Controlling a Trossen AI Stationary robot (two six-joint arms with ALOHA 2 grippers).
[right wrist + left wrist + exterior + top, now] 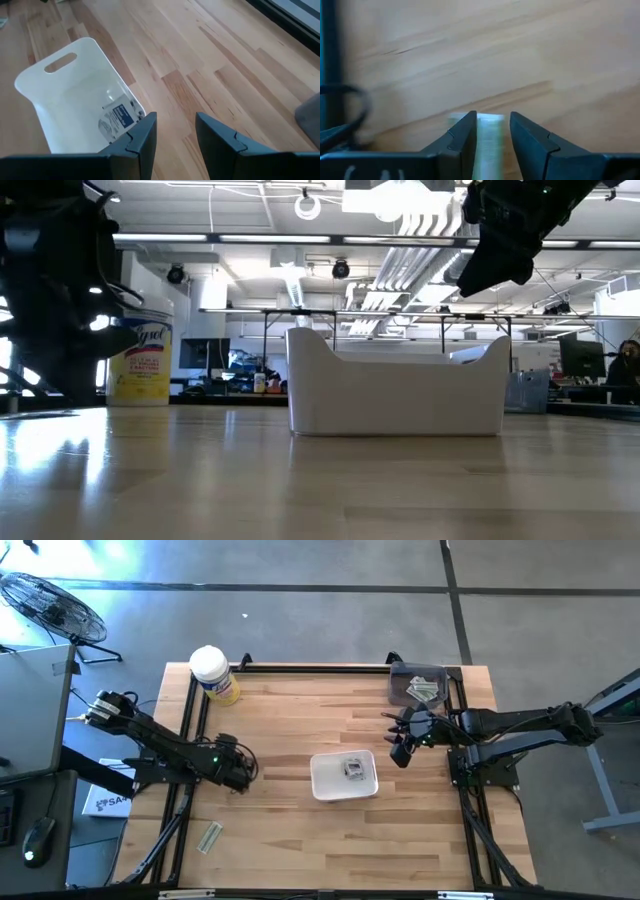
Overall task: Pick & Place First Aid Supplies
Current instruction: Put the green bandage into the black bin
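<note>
On the table: a pale wooden butcher-block table (300, 720) of jointed planks, black metal frame round its edge.
Tray: a white plastic tray (343, 776) with rounded corners and handle slots sits at centre, smooth and glossy; in the low view its wall (400, 395) rises at both ends.
Packet in tray: a square white packet with dark-blue print (116, 118) lies flat on the tray floor, crinkled at its edges.
My right pincer (172, 131): dark angular fingers standing apart, nothing between them; it hangs above the table at about 2 o'clock from the tray, the printed packet just beyond my fingertips.
My left pincer (491, 135): at 9 o'clock from the tray, near the table's left edge, its fingers parted with a narrow pale greenish-white strip (490, 140) seen in the gap; I do not pinch it.
Loose strip: the same narrow pale strip packet (209, 837) lies flat at 7 o'clock, well apart from both pincers.
Supply pile: a grey bin of pale packets (420, 687) sits at the 1 o'clock corner, near my right arm.
Canister: a yellow cylindrical canister with a white lid (214, 674) stands upright at 11 o'clock.
</note>
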